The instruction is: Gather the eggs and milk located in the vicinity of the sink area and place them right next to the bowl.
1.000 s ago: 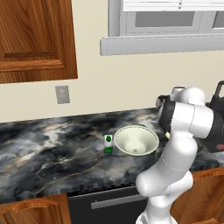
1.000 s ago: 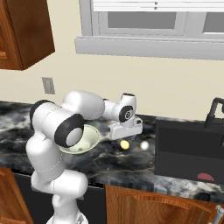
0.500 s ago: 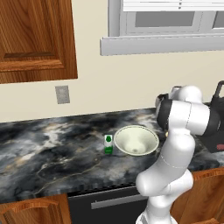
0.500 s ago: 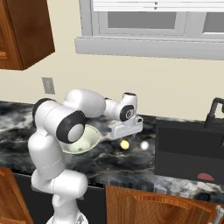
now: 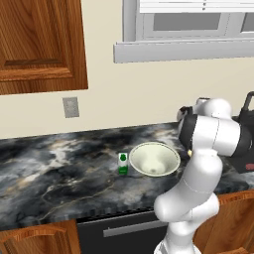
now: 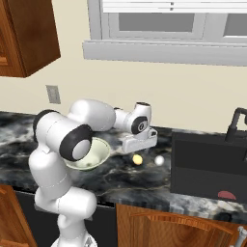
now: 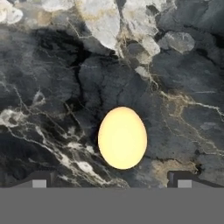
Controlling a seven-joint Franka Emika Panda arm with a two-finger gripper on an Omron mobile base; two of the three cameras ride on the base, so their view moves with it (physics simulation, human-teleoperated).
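Fingers spread wide, nothing held. In the hand view the two dark fingertips (image 7: 38, 180) rise at the bottom, one each side, with the yellowish egg (image 7: 122, 138) lying on the dark marbled counter (image 7: 183, 87) between their lines but ahead of them. No contact.

From the right base view the gripper (image 6: 139, 143) hangs above that same yellowish egg (image 6: 138, 159). A second, paler egg (image 6: 159, 160) lies just beside it, toward the sink (image 6: 207, 164). The two eggs are near each other but apart.

The bowl (image 5: 154, 158) sits on the counter with the milk (image 5: 123, 163) just beside it on its far side from the sink; the milk looks already placed. Both eggs are still between bowl and sink.

Risks, as I judge them:
- Egg is smooth and round; an off-centre close would squirt it out sideways, and it may roll toward the sink edge.
- A finger landing on the egg rather than astride it would shove it.
- The pale egg sits close; a wide-spread finger could knock it on descent.
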